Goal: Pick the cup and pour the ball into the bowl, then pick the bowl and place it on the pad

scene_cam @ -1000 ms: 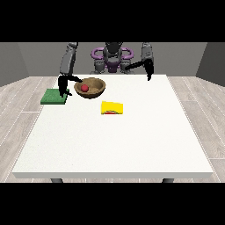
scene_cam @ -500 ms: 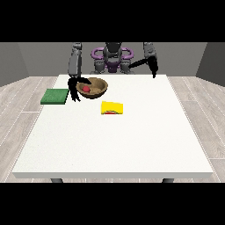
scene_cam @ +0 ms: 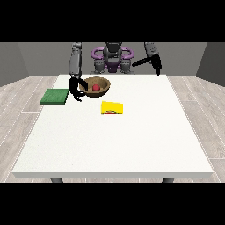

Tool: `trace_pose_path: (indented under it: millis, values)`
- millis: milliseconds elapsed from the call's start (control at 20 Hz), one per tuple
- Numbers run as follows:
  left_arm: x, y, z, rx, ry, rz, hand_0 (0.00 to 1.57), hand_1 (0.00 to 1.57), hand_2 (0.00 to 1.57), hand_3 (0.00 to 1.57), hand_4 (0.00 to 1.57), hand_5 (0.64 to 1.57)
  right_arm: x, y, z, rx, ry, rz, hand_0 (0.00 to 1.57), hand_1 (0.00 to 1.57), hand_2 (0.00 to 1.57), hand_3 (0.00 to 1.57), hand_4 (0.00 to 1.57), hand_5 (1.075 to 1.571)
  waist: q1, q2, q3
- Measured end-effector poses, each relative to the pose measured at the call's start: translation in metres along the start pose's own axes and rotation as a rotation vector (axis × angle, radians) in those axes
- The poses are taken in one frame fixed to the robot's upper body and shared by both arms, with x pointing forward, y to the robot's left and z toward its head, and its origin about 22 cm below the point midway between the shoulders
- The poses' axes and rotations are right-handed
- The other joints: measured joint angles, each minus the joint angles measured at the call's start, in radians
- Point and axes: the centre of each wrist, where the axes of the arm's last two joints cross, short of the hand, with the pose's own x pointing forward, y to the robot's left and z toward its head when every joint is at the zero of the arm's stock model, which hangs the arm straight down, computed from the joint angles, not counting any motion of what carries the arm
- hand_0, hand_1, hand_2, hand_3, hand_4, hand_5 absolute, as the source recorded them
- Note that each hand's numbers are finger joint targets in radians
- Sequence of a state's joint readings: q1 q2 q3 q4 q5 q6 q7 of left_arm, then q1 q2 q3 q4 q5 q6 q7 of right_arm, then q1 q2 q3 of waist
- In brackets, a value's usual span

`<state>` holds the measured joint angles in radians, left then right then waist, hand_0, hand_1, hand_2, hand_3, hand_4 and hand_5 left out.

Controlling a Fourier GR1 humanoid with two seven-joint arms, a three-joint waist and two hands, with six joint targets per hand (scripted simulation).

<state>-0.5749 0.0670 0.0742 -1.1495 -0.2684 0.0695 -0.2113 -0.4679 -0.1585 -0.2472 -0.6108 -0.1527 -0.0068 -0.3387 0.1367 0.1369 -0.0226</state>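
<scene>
Already the red ball (scene_cam: pixel 95 87) lies inside the brown bowl (scene_cam: pixel 103 83), so the pouring half looks done and the step in hand is judged to be carrying the bowl to the pad.

At the far left, in the upper left part of the white table (scene_cam: pixel 114 140), lies the green pad (scene_cam: pixel 55 96), flat and bare. Just to its right hangs the hand at the view's left (scene_cam: pixel 75 89), its black fingers curled at the bowl's left rim; it appears to hold the bowl by that edge, though the contact itself is too small to confirm. The bowl sits right of the pad, apart from it, and whether it rests on the table or is lifted cannot be told.

Further right and a little lower in the frame, the yellow cup (scene_cam: pixel 112 107) lies on its side on the table, apart from the bowl. At the upper right, the hand at the view's right (scene_cam: pixel 156 64) is raised above the table's far edge with nothing in it; how its fingers lie cannot be told.

To do this step well, the bowl should stay level so the ball does not roll out, travel leftward toward the pad, and come down centred on the green surface before the fingers let go.
</scene>
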Motion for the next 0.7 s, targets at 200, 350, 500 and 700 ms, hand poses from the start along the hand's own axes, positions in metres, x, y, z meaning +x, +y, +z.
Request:
trace_pose_path:
  millis: [200,350,500,700]
  values:
    - [-0.016,0.018,0.008,0.030,0.053,0.003,0.00,0.00,0.00,0.00,0.00,1.570,0.001,0.010,-0.002,-0.005,0.110,0.075,1.57,1.57,1.57,1.57,1.02,1.554,-0.031,-0.040,0.0101]
    - [-0.029,0.036,0.014,0.070,0.089,0.004,0.00,0.00,0.00,0.00,0.00,1.570,0.012,0.019,-0.008,0.013,0.161,0.120,1.57,1.57,1.57,1.57,1.03,1.558,-0.075,-0.060,0.0169]
    - [-0.045,0.040,0.026,0.101,0.136,-0.002,0.00,0.00,0.00,0.00,0.00,1.571,0.026,0.028,-0.014,0.035,0.214,0.124,1.57,1.57,1.57,1.57,1.05,1.553,-0.114,-0.093,0.0197]
    - [-0.056,0.049,0.037,0.118,0.182,-0.012,0.00,0.00,0.00,0.00,0.00,1.569,0.053,0.014,-0.025,0.055,0.266,0.118,1.57,1.57,1.57,1.57,1.06,1.559,-0.147,-0.133,0.0214]
